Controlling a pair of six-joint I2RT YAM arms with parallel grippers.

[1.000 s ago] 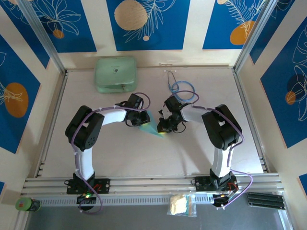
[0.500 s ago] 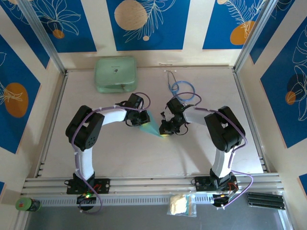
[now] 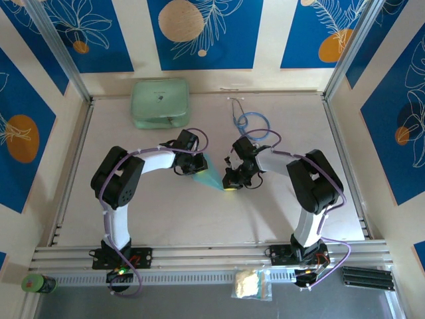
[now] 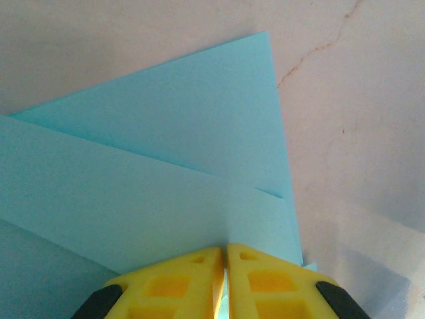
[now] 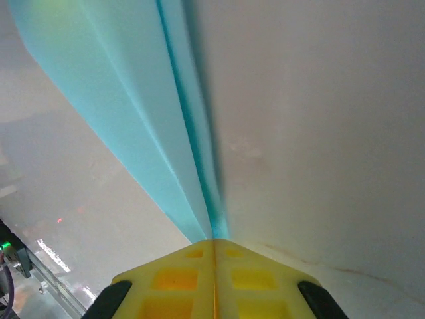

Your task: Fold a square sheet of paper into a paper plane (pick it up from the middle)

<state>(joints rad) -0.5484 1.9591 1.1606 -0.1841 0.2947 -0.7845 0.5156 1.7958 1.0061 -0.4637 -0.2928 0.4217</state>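
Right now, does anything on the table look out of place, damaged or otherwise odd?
Nothing is spilled or askew, and the light-blue paper looks untorn, its folds crisp. One oddity: in the left wrist view a thin reddish hairline mark wanders across the table beside the paper; crack or stain, I cannot tell.

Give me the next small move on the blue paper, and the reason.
Probably slide the right end effector along the fold to sharpen the crease, with the left end effector as anchor. Both are on the paper plane, the right shut at its narrow tip, the left slightly open on its layered wide end.
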